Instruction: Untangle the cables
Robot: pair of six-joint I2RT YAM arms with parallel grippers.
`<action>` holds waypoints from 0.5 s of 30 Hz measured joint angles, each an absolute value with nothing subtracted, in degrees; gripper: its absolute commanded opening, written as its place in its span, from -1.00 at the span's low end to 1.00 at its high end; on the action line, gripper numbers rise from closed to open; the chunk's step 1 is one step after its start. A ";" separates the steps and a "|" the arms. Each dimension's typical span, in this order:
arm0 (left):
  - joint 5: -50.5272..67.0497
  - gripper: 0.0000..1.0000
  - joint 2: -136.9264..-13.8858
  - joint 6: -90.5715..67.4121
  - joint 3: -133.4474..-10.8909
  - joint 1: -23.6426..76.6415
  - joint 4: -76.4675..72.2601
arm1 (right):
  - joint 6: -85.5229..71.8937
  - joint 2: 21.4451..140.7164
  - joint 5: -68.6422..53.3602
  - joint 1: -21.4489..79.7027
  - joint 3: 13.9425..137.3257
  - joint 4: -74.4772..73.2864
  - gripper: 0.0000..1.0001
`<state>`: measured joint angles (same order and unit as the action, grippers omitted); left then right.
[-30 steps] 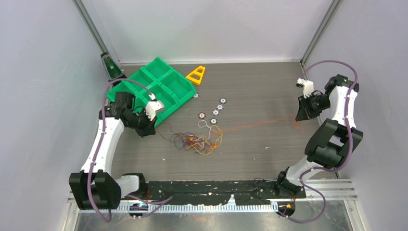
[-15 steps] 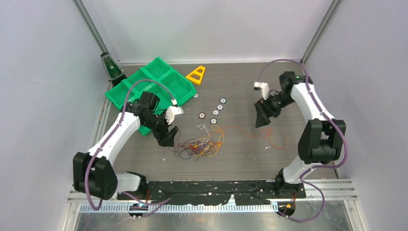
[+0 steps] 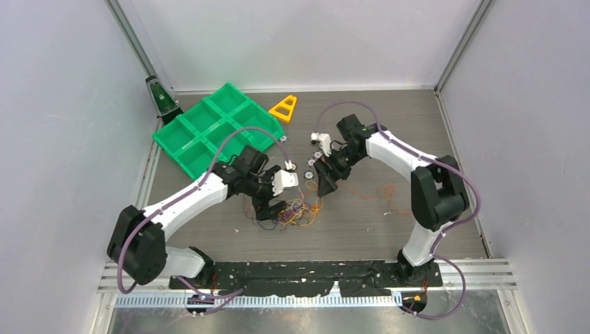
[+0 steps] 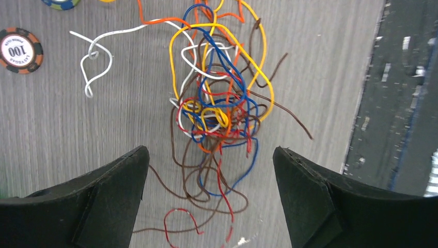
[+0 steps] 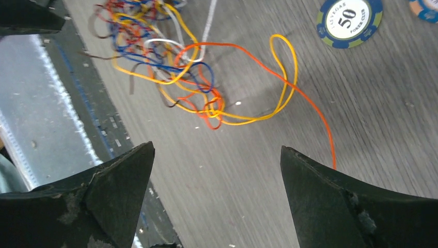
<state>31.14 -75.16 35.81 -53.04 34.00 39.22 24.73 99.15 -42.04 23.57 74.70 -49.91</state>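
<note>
The cables (image 3: 298, 211) lie as one tangled bunch of thin orange, yellow, red, brown, white and blue wires in the middle of the table. My left gripper (image 3: 270, 209) hovers at the bunch's left side, open; in the left wrist view the cables (image 4: 217, 111) sit just ahead of the left gripper (image 4: 210, 150), with brown and red loops between its fingers. My right gripper (image 3: 325, 182) hangs open above the bunch's upper right. In the right wrist view the cables (image 5: 170, 67) lie beyond the right gripper (image 5: 217, 146), with only bare table between the jaws. One orange wire (image 3: 379, 198) trails off slack to the right.
Several poker chips (image 3: 291, 166) lie in a line just behind the bunch. A green compartment tray (image 3: 209, 132) sits at the back left, with a yellow triangle (image 3: 284, 108) beside it. A black strip (image 3: 313, 271) runs along the table's near edge.
Both arms swung inward from the table's sides to the tangle, and both grippers opened. The orange wire that was stretched to the right now lies slack.
</note>
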 measured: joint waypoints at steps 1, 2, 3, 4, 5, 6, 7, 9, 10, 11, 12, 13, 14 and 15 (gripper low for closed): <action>30.09 0.82 -76.47 35.73 -52.53 35.00 37.60 | 23.88 100.36 -40.86 24.43 73.89 -48.10 0.96; 28.91 0.76 -77.47 35.59 -51.79 35.88 35.97 | 23.29 101.51 -39.72 25.08 73.30 -46.83 0.96; 27.83 0.64 -78.17 35.51 -51.11 36.60 34.65 | 22.48 102.69 -38.94 25.65 72.90 -45.84 0.96; 26.35 0.51 -78.94 35.27 -50.41 37.50 33.45 | 21.96 103.66 -38.57 26.06 72.69 -45.10 0.96; 25.10 0.33 -79.64 34.98 -50.09 38.28 32.75 | 20.88 104.71 -38.48 26.50 72.49 -44.27 0.96; 23.92 0.24 -80.34 34.81 -50.09 38.96 32.29 | 19.88 105.49 -38.59 26.76 72.20 -43.35 0.96; 22.85 0.21 -80.95 34.59 -50.09 39.48 31.53 | 18.72 106.00 -38.94 26.98 71.77 -42.33 0.97; 20.97 0.22 -81.95 34.98 -50.09 40.47 30.41 | 16.32 106.28 -39.83 27.18 70.35 -40.23 0.97; 19.94 0.14 -82.54 35.18 -50.11 41.08 30.00 | 15.14 106.28 -40.32 27.20 69.65 -39.48 0.98; 18.90 -0.08 -83.11 35.31 -50.11 41.71 29.76 | 14.28 106.28 -40.64 27.18 69.14 -38.98 0.99; 17.45 -0.37 -83.85 35.53 -50.13 42.41 29.54 | 13.06 106.28 -41.15 27.05 68.58 -38.22 0.99; 16.27 -0.74 -84.62 35.81 -50.13 43.13 29.45 | 11.99 106.28 -41.67 26.87 68.14 -37.60 0.95; 15.33 -0.98 -85.25 35.97 -50.13 43.79 29.50 | 11.09 106.24 -42.17 26.48 67.79 -37.10 0.93; 14.46 -1.00 -85.60 35.92 -50.13 44.18 29.47 | 10.17 106.10 -42.72 26.00 67.44 -36.58 0.91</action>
<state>14.46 -85.60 35.92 -50.13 44.18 29.47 10.17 106.10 -42.72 26.00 67.44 -36.58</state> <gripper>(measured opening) 0.261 0.984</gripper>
